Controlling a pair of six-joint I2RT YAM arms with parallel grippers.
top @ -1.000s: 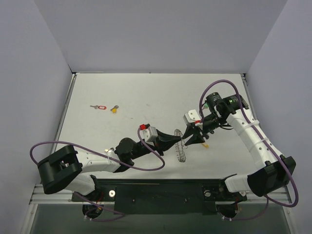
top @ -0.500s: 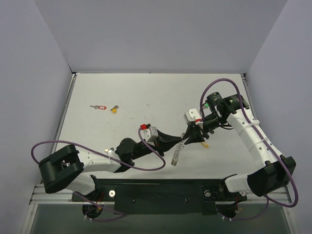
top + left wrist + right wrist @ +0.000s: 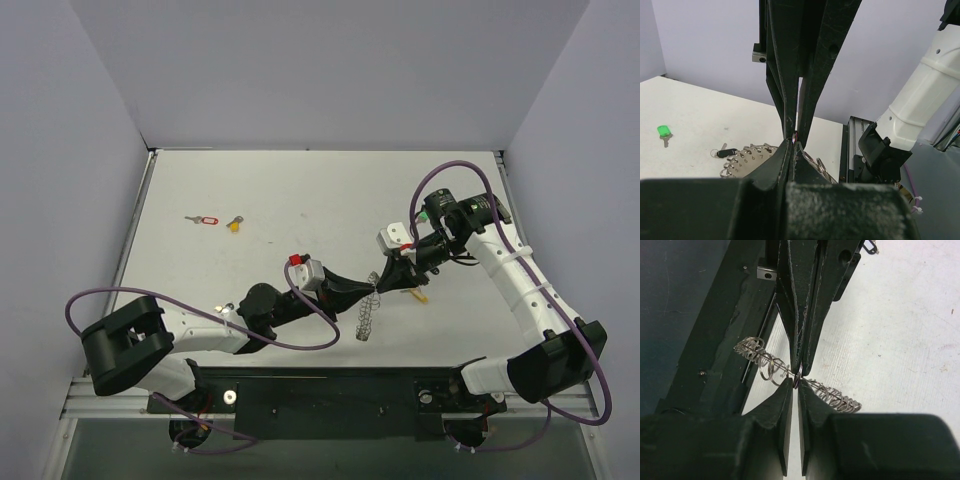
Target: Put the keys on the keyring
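The keyring is a silvery coil hanging between the two gripper tips at the table's middle, its lower end reaching toward the table. My left gripper and right gripper meet tip to tip and the left pinches the ring's wire while the right is closing on it. In the left wrist view my left gripper is shut, with the keyring behind it. In the right wrist view my right gripper is slightly open, closing on the keyring. A red-tagged key and a yellow key lie far left.
An orange-yellow key lies just under the right gripper. A green key and a black key lie on the table in the left wrist view. The black base rail runs along the near edge.
The keyring's hanging end has swung from straight down toward the lower left. Both gripper tips have barely moved, still together at the ring.
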